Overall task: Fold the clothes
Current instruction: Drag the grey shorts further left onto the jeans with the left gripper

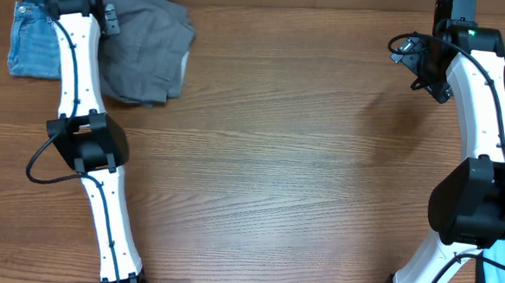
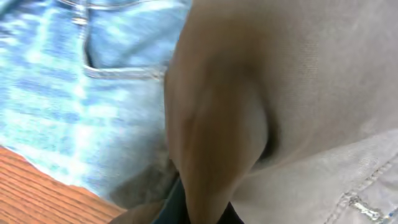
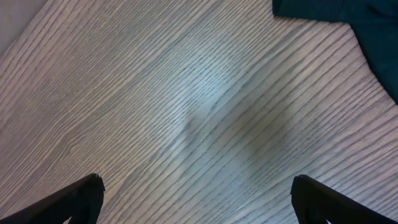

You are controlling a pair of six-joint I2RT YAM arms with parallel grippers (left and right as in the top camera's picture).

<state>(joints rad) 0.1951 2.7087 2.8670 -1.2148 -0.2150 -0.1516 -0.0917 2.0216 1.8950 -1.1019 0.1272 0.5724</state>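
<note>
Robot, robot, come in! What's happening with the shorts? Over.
Right pincer open, over the table. Left pincer down in grey shorts, grip hidden. Shorts rumpled, blue jeans right against them.

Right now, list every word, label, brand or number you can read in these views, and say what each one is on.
No text reads in full.
Right arm: a small dark mark at the picture's edge, cut off and too small to read.
Grey shorts: no label or print shows.
Jeans: no label or print shows.
</note>
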